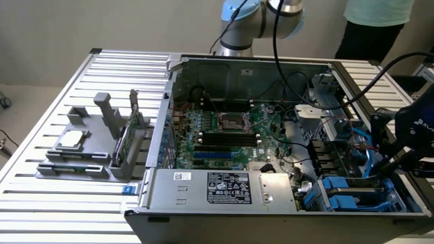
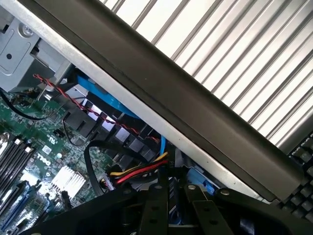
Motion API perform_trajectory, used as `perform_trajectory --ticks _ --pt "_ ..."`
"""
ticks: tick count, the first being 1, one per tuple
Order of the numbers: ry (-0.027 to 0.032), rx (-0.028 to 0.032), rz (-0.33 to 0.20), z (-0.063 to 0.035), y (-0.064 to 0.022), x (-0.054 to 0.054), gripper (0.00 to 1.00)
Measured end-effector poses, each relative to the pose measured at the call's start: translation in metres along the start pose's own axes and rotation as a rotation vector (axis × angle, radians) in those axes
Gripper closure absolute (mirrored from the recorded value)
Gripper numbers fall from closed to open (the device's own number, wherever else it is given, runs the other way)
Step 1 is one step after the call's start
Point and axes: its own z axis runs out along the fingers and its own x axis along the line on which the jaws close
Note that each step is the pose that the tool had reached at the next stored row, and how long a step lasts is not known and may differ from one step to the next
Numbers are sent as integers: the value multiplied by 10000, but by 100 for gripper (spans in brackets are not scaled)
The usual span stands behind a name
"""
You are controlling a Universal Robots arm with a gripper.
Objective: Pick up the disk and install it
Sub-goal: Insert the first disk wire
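The claw (image 1: 388,163) reaches into the drive bay of the computer case (image 1: 203,201) on the desk (image 1: 40,203); whether it grips cannot be told. A blue-railed disk (image 1: 356,195) sits seated nearest (bay slots guide rails). Motherboard (image 1: 224,137) lies beyond.

The arm (image 1: 261,20) has silver-grey tubular joints with light blue caps, and a black cable runs down along it. Its wrist end is a black, boxy housing with faint pale lettering on the side. The gripper (image 2: 178,208) is matte black, with two flat-sided fingers (image 2: 155,215) built of jointed links, a round pivot screw just beside each finger base.
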Motion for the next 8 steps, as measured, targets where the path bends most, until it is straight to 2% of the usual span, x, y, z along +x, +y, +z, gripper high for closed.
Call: perform_trajectory --ticks 2,4,8 --pt "96 118 35 -1 -1 0 83" --pt "150 179 51 -13 -8 4 83" --pt "259 115 91 -85 -26 14 83"
